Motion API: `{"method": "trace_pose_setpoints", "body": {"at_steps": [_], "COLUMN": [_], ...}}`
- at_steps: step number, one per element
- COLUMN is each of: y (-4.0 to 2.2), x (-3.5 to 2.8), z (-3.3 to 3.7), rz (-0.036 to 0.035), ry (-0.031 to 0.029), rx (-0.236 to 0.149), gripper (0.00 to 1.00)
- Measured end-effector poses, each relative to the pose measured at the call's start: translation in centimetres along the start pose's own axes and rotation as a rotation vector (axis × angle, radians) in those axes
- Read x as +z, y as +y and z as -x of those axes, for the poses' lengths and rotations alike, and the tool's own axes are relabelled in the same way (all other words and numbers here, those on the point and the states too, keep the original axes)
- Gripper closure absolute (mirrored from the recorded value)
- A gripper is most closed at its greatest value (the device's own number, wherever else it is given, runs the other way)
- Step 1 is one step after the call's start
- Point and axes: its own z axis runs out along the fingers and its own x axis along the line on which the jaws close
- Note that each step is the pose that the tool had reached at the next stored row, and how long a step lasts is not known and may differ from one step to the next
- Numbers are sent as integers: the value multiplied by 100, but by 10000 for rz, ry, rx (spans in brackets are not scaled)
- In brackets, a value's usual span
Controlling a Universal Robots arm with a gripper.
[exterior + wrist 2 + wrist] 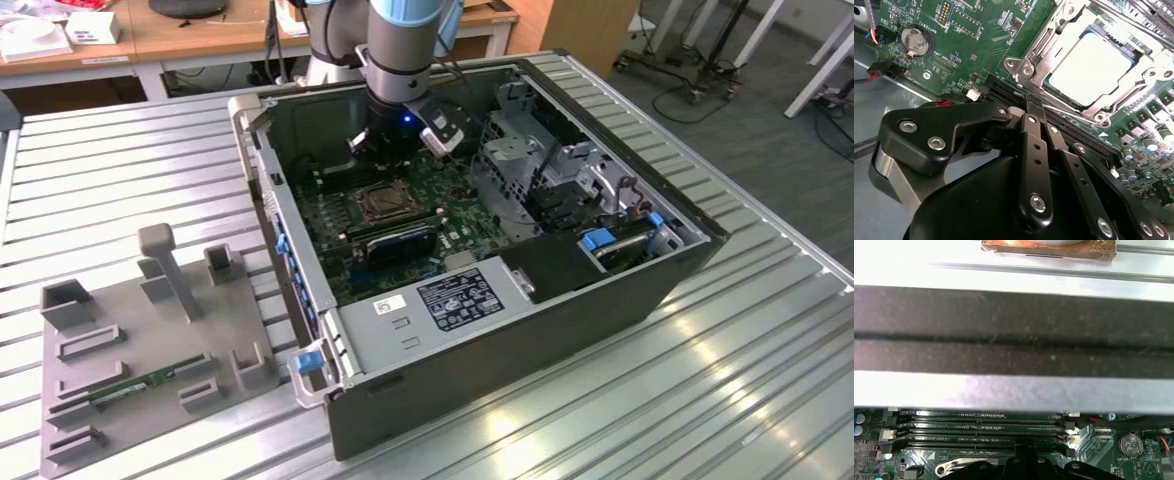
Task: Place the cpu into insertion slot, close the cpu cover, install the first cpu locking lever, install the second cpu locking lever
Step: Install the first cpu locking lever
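The cpu shows its pale square face lying flat in the insertion slot on the green board inside the open computer case. The cpu cover, a silvery frame, lies down around the chip. Thin lever rods run along the rim; I cannot tell whether they are latched. My gripper hangs just beside the socket, over the long black memory slots, with its black fingers drawn together and nothing between them. In the exterior view the gripper is over the board's far part, a short way behind the socket.
The case's metal wall rises close by the gripper. A drive cage and power supply crowd the board's other sides. A coin battery and cables sit near the fingers. A grey fixture plate lies at the exterior view's left.
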Motion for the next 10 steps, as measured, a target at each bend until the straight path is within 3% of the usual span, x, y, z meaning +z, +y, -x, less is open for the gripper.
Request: {"method": "trace_pose_setpoints", "body": {"at_steps": [10], "y": [0], "x": [6], "z": [7], "rz": [-186], "ry": [6], "rx": [-12], "gripper": [89]}}
